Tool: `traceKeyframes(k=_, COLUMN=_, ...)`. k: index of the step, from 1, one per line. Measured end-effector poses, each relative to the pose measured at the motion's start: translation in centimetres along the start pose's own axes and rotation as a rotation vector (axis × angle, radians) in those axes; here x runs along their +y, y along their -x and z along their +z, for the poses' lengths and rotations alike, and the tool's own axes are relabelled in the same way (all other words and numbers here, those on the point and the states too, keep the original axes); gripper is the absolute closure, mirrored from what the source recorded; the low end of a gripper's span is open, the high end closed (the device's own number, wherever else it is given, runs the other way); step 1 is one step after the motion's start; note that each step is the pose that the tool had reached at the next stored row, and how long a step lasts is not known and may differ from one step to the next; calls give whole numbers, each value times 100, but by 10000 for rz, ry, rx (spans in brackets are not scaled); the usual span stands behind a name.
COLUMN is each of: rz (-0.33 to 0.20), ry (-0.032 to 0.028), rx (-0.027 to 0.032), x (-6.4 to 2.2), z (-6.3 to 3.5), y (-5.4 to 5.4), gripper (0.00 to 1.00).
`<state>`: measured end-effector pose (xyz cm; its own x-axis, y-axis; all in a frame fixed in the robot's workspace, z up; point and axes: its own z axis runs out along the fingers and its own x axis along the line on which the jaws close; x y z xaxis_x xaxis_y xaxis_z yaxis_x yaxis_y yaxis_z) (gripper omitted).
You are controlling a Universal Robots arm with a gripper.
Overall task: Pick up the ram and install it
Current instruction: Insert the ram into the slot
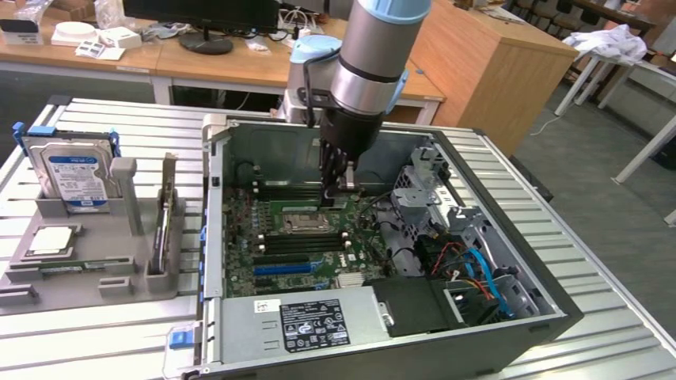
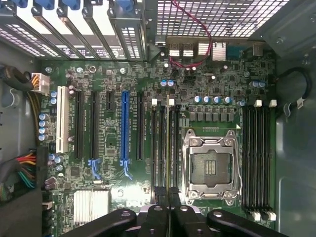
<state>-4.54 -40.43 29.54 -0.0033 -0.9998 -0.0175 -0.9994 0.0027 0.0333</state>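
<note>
Claw (image 2: pixel 170 196) closed on ram (image 2: pixel 170 148), above black slots (image 2: pixel 161 148), processor socket (image 2: pixel 211 165) beside, case walls (image 2: pixel 294 158) around.

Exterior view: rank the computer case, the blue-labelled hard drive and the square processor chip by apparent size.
1. computer case, largest by far
2. hard drive
3. processor chip, smallest
No close calls.

Even, bright room light; soft shade inside the computer case (image 1: pixel 423 348), sheen on the table (image 1: pixel 95 340).
</note>
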Motion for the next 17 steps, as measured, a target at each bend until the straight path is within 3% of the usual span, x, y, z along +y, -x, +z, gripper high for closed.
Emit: traceKeyframes(k=17, rz=1, ry=0, rx=0, x=-3, z=95, y=-2, gripper=88)
